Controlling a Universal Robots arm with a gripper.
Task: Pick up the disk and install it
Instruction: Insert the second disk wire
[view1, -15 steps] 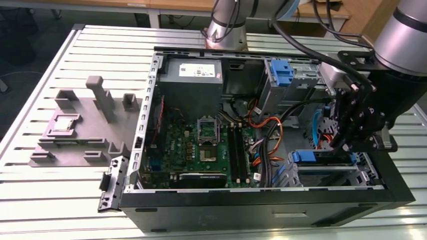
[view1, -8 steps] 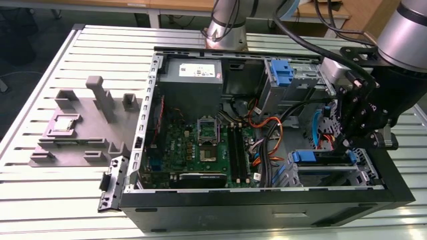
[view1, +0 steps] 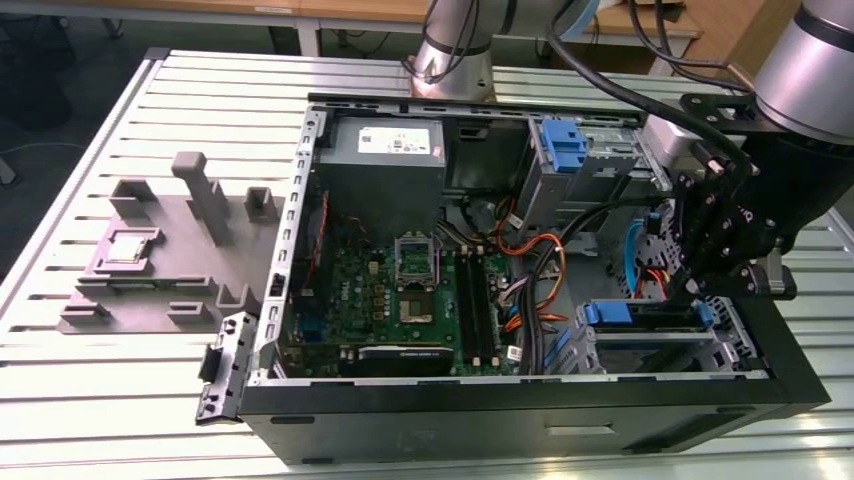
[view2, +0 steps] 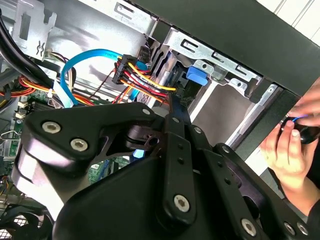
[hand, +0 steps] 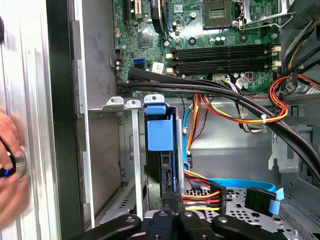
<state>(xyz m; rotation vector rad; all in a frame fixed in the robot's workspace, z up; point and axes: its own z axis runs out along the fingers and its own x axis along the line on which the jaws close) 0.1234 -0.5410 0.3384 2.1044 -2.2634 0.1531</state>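
We see the pincer (view1: 667, 300) lowered inside the open computer case (view1: 534, 410), right over the drive cage (view1: 661, 345) at the case's front corner on the exterior view's right. The disk (hand: 161, 150) sits edge-on in that cage, its blue plastic rail (hand: 160, 134) facing up toward the motherboard (hand: 210, 35) in the first wrist view, with the pincer's black fingers closed together by its near edge as far as we can judge; the tips themselves are partly hidden by the linkage. In the second wrist view the blue tab (view2: 196, 77) shows just beyond the fingertips (view2: 176, 106), beside the red and yellow power cables (view2: 142, 75). We judge the disk to be stiff, fairly heavy for its size and sensitive to knocks, with smooth metal faces; the long edges by the rails look like the surest hold. A person's hand (view2: 290, 145) rests outside the case wall.
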